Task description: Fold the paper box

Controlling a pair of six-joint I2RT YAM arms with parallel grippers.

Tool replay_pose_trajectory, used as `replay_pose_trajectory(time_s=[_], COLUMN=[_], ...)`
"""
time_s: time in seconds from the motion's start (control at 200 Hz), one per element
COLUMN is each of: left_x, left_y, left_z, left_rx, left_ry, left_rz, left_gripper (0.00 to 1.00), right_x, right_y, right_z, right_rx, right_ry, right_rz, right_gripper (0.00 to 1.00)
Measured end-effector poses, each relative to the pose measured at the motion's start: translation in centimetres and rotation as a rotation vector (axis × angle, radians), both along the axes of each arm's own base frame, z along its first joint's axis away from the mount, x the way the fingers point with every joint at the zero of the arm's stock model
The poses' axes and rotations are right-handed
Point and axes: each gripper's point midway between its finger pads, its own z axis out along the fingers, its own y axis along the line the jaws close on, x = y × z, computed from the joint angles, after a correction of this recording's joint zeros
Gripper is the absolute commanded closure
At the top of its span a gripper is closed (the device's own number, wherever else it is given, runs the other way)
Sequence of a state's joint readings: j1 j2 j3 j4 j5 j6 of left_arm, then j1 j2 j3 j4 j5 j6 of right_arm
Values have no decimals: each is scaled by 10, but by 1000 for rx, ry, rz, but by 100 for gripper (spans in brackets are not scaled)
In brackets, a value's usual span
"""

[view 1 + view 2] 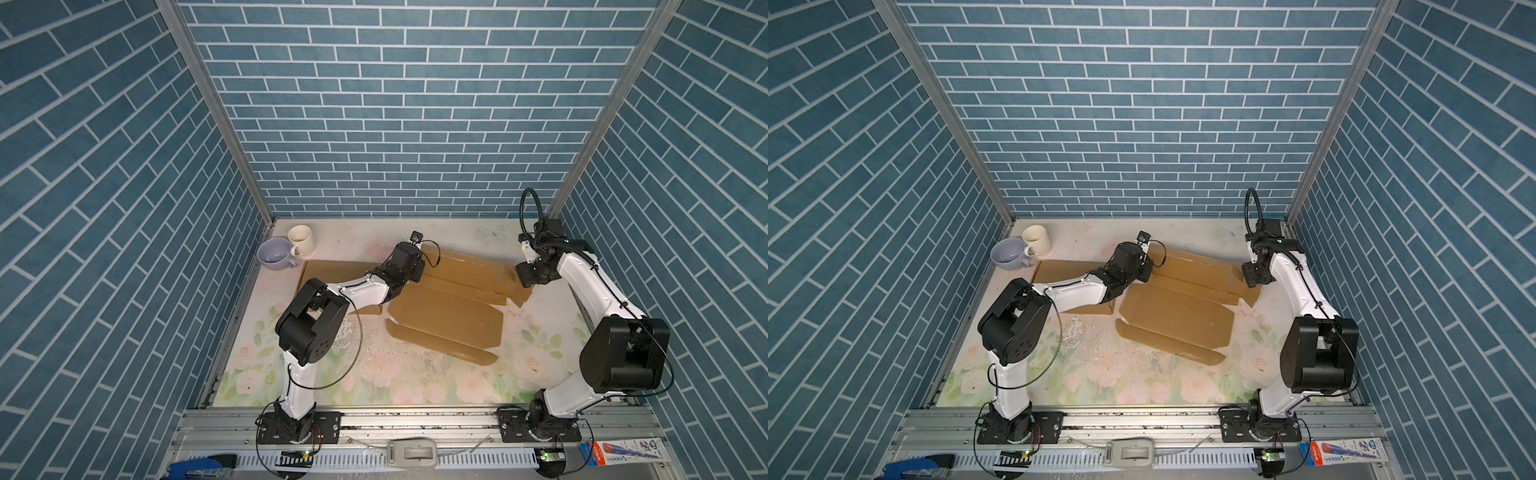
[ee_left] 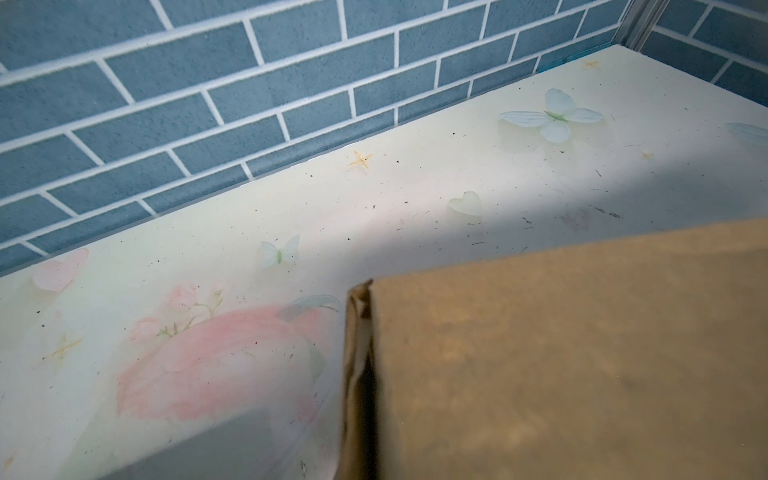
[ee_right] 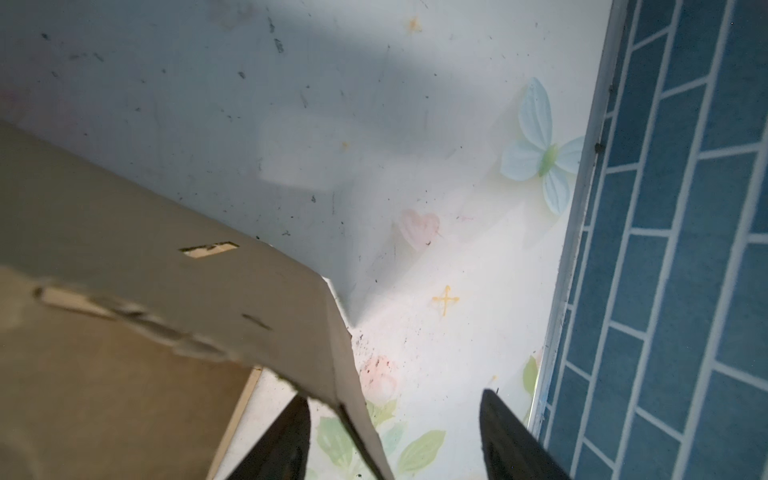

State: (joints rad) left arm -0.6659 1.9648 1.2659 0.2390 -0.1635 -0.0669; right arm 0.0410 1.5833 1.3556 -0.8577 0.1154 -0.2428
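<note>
The paper box (image 1: 446, 316) edge is framed by the spread right gripper (image 3: 395, 397) beside the wall (image 3: 685, 249); closed left gripper (image 1: 415, 270) tips are hidden

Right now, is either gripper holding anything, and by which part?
Right gripper: open, straddling the paper box at its corner flap, not clamped. Left gripper: shut over the far panel; contact is hidden, so a hold cannot be told.

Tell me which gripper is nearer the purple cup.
Left. The left gripper is over the cardboard sheet's back edge, mid-table, right of the purple cup; the right gripper is at the sheet's far right end, much farther off.
</note>
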Motion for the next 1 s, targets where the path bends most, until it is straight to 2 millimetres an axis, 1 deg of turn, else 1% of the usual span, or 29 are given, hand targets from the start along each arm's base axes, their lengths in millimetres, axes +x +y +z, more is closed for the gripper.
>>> replay_pose_trajectory(time_s=[0.1,0.19,0.225,0.29,0.35,0.485,0.58,0.64,0.72,0.78,0.85,0.885,0.92,1.0], left_x=[0,0,0,0,0,0,-1,-1,-6,-8,-10,-10,-10,-10], left_y=[0,0,0,0,0,1,3,3,-2,-5,-7,-7,-7,-8], left_z=[0,0,0,0,0,0,0,0,-1,-2,-2,-2,-2,-2], left_rx=[2,3,3,2,-1,-5,-6,-9,-13,-14,-15,-16,-17,-20], left_ry=[3,5,5,5,7,11,13,16,20,22,24,24,25,25], left_rz=[0,0,0,-1,0,11,26,29,18,11,9,9,9,6], left_gripper=[100,100,100,100,100,100,100,100,100,100,100,100,100,100], right_x=[-3,-8,-9,-11,-11,-12,-12,-12,-12,-14,-17,-17,-17,-14], right_y=[7,11,12,18,25,35,46,57,72,78,82,82,83,83], right_z=[-6,-13,-13,-14,-13,-11,-4,4,21,32,40,40,38,24], right_rx=[35,60,72,111,159,267,357,435,521,559,584,588,593,601], right_ry=[31,66,72,76,77,76,68,55,21,1,-11,-17,-17,-19], right_rz=[17,17,10,3,-13,-86,-129,-137,-125,-111,-107,-108,-113,-141], right_gripper=[57,75,81,89,93,95,97,97,97,97,97,97,94,89])
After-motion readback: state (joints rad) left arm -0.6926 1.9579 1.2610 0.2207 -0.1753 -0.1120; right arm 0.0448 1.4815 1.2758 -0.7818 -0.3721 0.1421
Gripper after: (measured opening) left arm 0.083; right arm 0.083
